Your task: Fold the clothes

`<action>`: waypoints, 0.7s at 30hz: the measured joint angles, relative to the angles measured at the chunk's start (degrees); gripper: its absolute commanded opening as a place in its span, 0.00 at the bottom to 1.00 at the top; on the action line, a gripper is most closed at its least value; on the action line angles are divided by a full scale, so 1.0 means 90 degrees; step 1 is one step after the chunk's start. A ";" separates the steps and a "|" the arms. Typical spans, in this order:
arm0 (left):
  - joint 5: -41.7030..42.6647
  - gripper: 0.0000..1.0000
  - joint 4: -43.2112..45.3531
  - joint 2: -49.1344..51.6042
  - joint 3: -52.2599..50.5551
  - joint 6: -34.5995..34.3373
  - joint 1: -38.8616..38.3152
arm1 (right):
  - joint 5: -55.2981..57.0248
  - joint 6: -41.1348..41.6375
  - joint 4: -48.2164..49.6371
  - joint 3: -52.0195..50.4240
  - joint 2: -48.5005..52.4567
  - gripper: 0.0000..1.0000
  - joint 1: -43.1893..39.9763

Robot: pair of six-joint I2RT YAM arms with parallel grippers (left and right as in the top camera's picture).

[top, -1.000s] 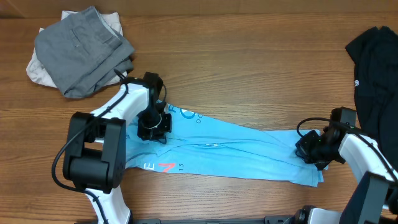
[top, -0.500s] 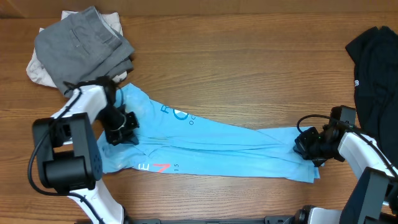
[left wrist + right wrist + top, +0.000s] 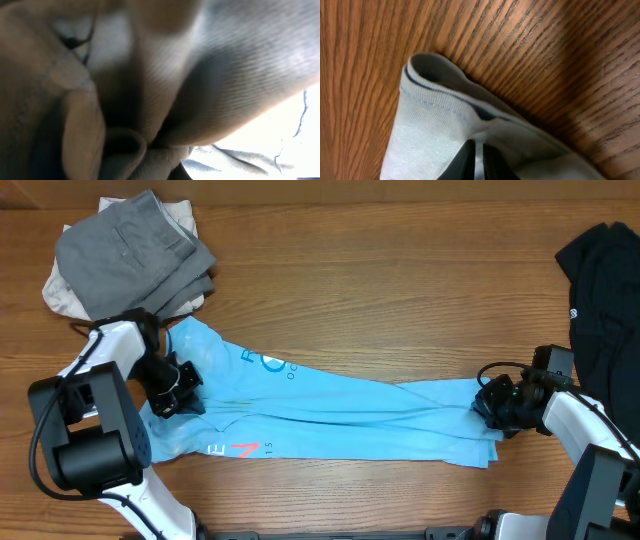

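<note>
A light blue T-shirt (image 3: 330,405) lies drawn out in a long, narrow band across the near part of the wooden table (image 3: 380,270). It runs from the left side down to the right, with creases along its length. Printed letters (image 3: 240,448) show near its lower left edge.

The left tool (image 3: 172,388) sits on the wider left end of the shirt with its tips together, clamped on a bunch of the blue cloth. Its own camera sees nothing but blurred folds of fabric pressed right up against the lens.

The right tool (image 3: 490,408) sits low at the opposite, right-hand end of the shirt. From its wrist camera the stitched hem of the shirt lies flat on the wood grain, one corner curled over. The two dark fingertips (image 3: 466,161) stand almost together with a sliver of cloth between them. Whether they pinch it or only straddle it, I cannot tell.

In the far left corner a folded grey garment (image 3: 130,255) rests on top of an off-white garment (image 3: 55,290), just beyond the left arm. A black garment (image 3: 600,290) lies heaped at the right edge of the table, apart from the shirt.
</note>
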 measured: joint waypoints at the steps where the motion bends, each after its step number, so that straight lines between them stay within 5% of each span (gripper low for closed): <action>1: 0.0002 0.04 -0.0002 0.0000 0.0000 0.0000 0.0051 | 0.0000 -0.0002 -0.0002 0.0000 0.0000 0.10 0.0000; 8: -0.0068 0.04 -0.0046 0.0000 0.0000 -0.0027 0.0418 | 0.0083 -0.0029 -0.0430 0.0386 0.0017 0.06 0.0391; 17: -0.0374 0.04 -0.0238 -0.0170 0.0017 -0.0143 0.0882 | 0.0928 -0.0027 -0.2540 0.2293 0.0044 0.05 0.0534; 20: -0.0432 0.06 -0.0410 -0.0449 0.0109 -0.0168 0.1107 | 0.1117 -0.0087 -0.3094 0.2892 0.0044 0.26 0.0534; 21: -0.0444 0.11 -0.0459 -0.0588 0.0138 -0.0172 0.1156 | 0.1156 -0.0168 -0.3232 0.3058 0.0044 0.44 0.0534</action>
